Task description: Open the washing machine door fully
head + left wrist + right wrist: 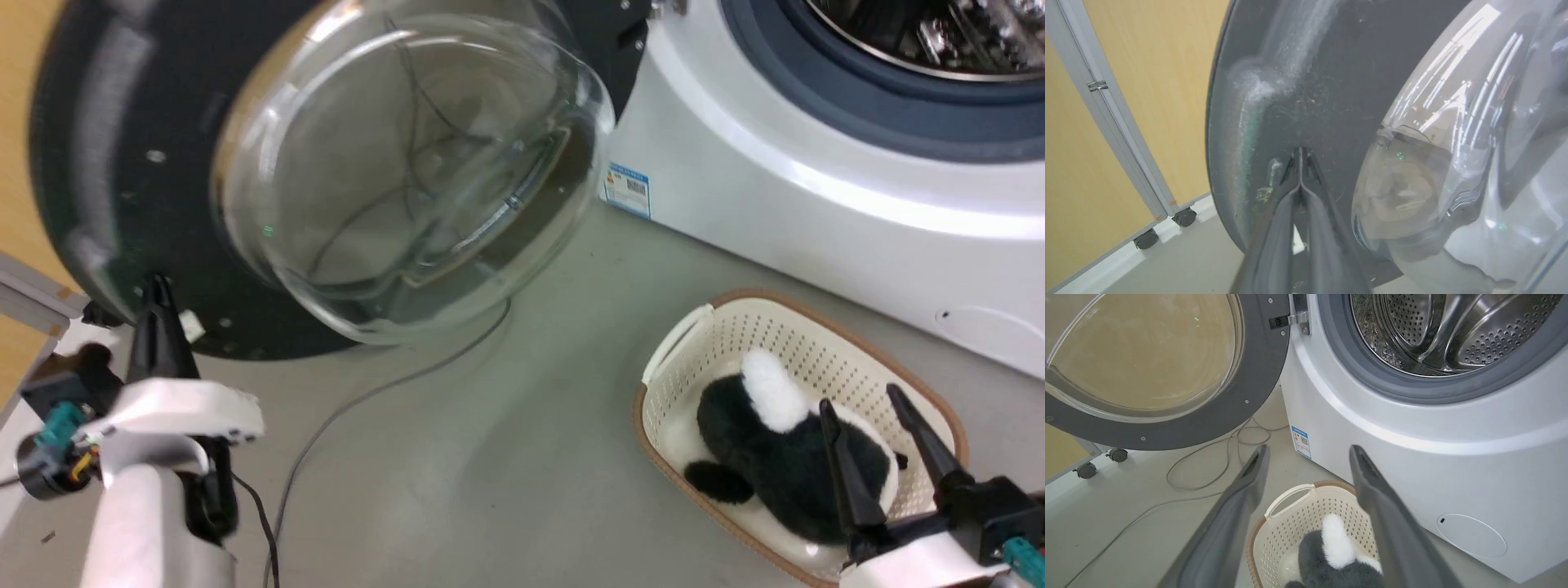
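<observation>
Hanging at 4 o'clock in the head view, the right gripper [860, 398] had its 2 long dark fingers spread wide and held nothing. It hovered above a cream perforated basket [694, 320] with a brown rim, in which a black-and-white plush toy [775, 457] lay. At 8 o'clock the left gripper [157, 286] had its fingers pressed together into 1 point, empty. Its tip sat at the lower edge of the washing machine door [98, 163], on the matte dark inner rim at 8 o'clock of the glass bowl [408, 163]; whether it actually touched the rim could not be told. A thin grey cable [367, 400] crossed the grey floor [490, 490] between the 2 arms and ran under the bowl. The door stood swung well out from the washing machine [816, 188], its inner side toward the robot, hinged at 9 o'clock of the drum opening. Beyond the basket, the white machine showed a blue label [627, 188] at its lower corner nearest the door, a round filter cap [1472, 535] low on its front, and a grey gasket [1355, 363] around the open steel drum [1433, 330]. Farthest, at 9 o'clock behind the door, stood a tan panel [1126, 102] on dark casters [1185, 217].
</observation>
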Tool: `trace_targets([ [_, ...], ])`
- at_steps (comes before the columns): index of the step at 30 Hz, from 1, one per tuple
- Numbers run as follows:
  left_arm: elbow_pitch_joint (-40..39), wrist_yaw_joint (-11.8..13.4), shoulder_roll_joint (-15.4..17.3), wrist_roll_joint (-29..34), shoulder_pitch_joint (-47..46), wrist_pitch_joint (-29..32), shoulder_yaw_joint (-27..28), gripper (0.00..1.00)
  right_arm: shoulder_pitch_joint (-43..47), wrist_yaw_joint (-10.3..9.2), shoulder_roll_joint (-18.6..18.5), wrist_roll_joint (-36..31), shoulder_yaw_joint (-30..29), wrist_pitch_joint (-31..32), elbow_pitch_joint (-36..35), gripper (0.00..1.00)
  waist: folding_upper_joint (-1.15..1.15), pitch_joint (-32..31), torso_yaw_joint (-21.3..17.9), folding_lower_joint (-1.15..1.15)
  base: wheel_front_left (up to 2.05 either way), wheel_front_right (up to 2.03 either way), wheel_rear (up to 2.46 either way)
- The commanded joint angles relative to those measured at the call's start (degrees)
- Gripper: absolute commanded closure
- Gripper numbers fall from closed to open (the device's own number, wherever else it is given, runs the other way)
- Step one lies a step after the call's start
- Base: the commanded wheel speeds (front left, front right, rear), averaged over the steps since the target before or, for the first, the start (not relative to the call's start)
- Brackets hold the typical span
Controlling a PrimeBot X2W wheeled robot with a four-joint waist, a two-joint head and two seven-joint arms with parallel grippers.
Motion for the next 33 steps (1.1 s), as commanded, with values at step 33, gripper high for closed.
trace_targets([
  [33, 14.12, -3.95, 4.92, 5.20, -11.60, -0.24, 14.13, 1.00, -4.42, 0.05, -0.10, -0.19, 0.22, -0.25, 0.77, 0.00, 0.00, 0.83, -6.93, -0.01, 0.00, 0.00, 0.00],
])
